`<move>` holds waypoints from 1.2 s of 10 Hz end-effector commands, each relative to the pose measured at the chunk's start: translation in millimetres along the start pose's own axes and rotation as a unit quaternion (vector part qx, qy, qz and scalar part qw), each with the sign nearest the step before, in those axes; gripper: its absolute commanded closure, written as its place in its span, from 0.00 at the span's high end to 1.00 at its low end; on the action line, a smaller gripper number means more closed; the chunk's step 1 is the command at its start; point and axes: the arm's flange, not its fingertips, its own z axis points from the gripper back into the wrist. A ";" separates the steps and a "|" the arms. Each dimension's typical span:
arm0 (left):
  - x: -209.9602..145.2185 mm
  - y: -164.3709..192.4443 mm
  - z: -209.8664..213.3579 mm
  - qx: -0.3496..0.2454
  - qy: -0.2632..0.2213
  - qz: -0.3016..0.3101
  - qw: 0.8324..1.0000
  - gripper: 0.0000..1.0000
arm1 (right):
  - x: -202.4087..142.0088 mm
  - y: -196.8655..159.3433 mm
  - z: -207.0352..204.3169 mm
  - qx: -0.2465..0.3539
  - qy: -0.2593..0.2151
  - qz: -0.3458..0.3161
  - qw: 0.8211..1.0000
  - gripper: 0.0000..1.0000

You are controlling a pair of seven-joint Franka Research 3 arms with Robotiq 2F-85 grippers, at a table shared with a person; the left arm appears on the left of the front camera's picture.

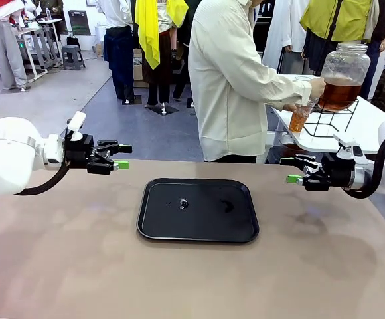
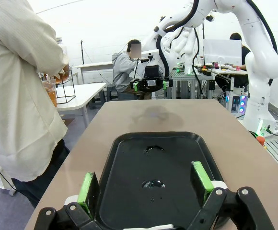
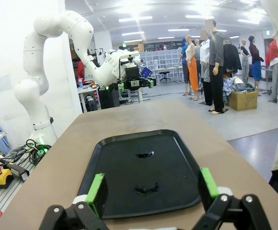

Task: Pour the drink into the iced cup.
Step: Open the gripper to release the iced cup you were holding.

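Drink (image 1: 339, 94) sits in heavy, fragile glass jar well beyond right pincer (image 1: 297, 171); both pincers, left pincer (image 1: 116, 157) included, gape empty.

A matte tan table (image 1: 66, 259) is shown, with a glossy black tray (image 1: 198, 210) marked by small wet glints. White arm casings are paired with black grippers, left (image 1: 121, 157) and right (image 1: 291, 170), each tipped with bright green pads (image 2: 87, 187). A cream, finely ribbed shirt is worn by the person (image 1: 229, 80). Clear amber-brown drink (image 1: 339, 93) is seen in the lower part of a colourless glass jar (image 1: 344, 66) on a black wire stand (image 1: 330, 119) over a white side table (image 1: 372, 119). An orange-brown tint is shown by the clear cup (image 1: 301, 115). Grey flooring is visible beyond.
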 end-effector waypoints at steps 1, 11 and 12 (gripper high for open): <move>4.4 -1.3 -0.2 0.000 0.000 -0.003 1.000 1.00 | 3.6 0.0 -1.7 0.001 0.002 -0.001 1.000 1.00; 4.4 -1.3 -0.2 0.000 0.000 -0.003 1.000 1.00 | 3.6 0.0 -1.7 0.001 0.002 -0.001 1.000 1.00; 4.4 -1.3 -0.2 0.000 0.000 -0.003 1.000 1.00 | 3.6 0.0 -1.7 0.001 0.002 -0.001 1.000 1.00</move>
